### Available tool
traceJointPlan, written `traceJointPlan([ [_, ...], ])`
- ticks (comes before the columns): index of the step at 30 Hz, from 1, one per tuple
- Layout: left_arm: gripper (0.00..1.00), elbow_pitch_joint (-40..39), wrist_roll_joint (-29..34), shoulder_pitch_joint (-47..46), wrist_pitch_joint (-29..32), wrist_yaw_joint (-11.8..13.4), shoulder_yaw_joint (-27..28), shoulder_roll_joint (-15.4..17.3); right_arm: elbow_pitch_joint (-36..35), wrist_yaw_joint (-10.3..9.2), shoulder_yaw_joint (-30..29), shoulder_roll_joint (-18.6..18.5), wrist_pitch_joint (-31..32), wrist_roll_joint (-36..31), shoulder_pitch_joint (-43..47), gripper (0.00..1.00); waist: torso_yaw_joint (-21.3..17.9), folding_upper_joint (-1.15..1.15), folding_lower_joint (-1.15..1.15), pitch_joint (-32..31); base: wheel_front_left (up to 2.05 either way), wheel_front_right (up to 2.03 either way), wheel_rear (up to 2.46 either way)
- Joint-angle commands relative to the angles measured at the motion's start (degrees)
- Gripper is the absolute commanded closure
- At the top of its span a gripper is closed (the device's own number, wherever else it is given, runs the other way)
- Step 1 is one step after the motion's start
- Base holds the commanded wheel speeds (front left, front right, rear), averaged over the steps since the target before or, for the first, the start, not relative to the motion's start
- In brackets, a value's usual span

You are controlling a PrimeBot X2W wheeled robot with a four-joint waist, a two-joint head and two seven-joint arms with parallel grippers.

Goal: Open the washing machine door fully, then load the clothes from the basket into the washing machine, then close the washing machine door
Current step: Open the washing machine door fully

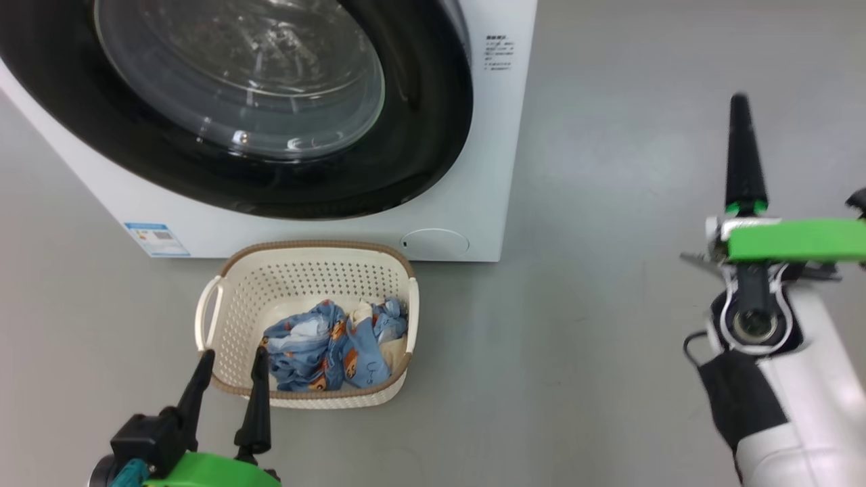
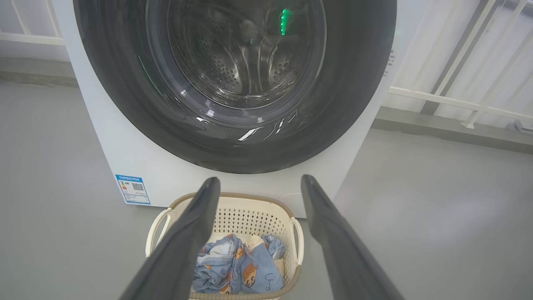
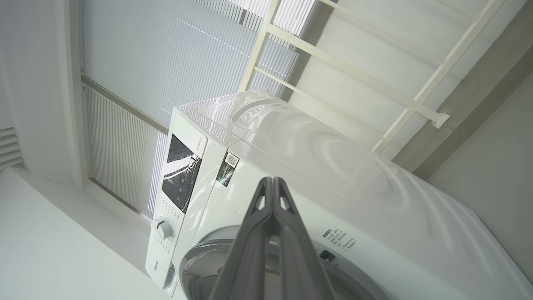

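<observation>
The white washing machine (image 1: 487,169) stands ahead with its round black-rimmed door (image 1: 419,135) slightly ajar. The cream basket (image 1: 230,284) sits on the floor before it, holding the blue bear-print clothes (image 1: 335,348). My left gripper (image 1: 232,362) hangs open at the basket's near left rim, nothing between its fingers; in the left wrist view its fingers (image 2: 191,233) frame the basket (image 2: 250,212), the clothes (image 2: 241,266) and the door (image 2: 341,104). My right gripper (image 1: 739,101) is shut and empty, well off to the right of the machine; its wrist view looks at the washing machine (image 3: 333,166), fingertips (image 3: 271,180) pressed together.
Grey floor (image 1: 609,304) spreads to the right of the machine and around the basket. A blue energy label (image 1: 155,238) and a round service flap (image 1: 433,242) mark the machine's lower front. White railings (image 2: 458,100) stand behind the machine.
</observation>
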Motion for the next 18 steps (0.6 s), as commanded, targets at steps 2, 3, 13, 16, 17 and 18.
traceJointPlan([
  [2, 0.0, -1.2, -0.8, -2.9, -0.4, -0.1, 1.5, 0.5, -1.6, 0.09, 1.6, -0.8, 1.1, 4.5, -3.6, 1.0, 1.4, 0.0, 0.0, 1.4, 0.0, 0.0, 0.0],
  [3, 0.0, -1.2, -0.9, -3.1, -0.4, -0.1, 1.4, 0.5, -1.4, 0.09, 1.5, -1.2, 1.9, 6.8, -4.6, 1.0, 1.7, 0.0, 0.0, 1.7, 0.0, 0.0, 0.0],
  [13, 0.0, -1.3, -2.0, -5.8, -0.4, -0.1, -0.2, 0.2, 3.7, 0.09, 3.1, -5.1, 13.5, 18.7, -13.1, 1.0, 5.1, 0.0, 0.0, 4.9, 0.0, 0.0, 0.0],
  [16, 0.0, -1.3, -2.5, -6.6, -0.4, -0.1, -1.0, 0.1, 6.6, 0.09, 3.2, -5.8, 18.0, 21.2, -15.5, 1.0, 6.2, 0.0, 0.0, 6.1, 0.0, 0.0, 0.0],
  [17, 0.0, -1.3, -2.8, -6.9, -0.4, -0.1, -1.3, 0.1, 7.5, 0.09, 3.0, -6.1, 19.2, 21.9, -16.4, 1.0, 6.6, 0.0, 0.0, 6.5, 0.0, 0.0, 0.0],
  [18, 0.0, -1.3, -3.2, -7.2, -0.4, -0.1, -1.7, 0.1, 8.4, 0.09, 2.9, -6.4, 20.6, 22.5, -17.2, 1.0, 7.0, 0.0, 0.0, 6.9, 0.0, 0.0, 0.0],
])
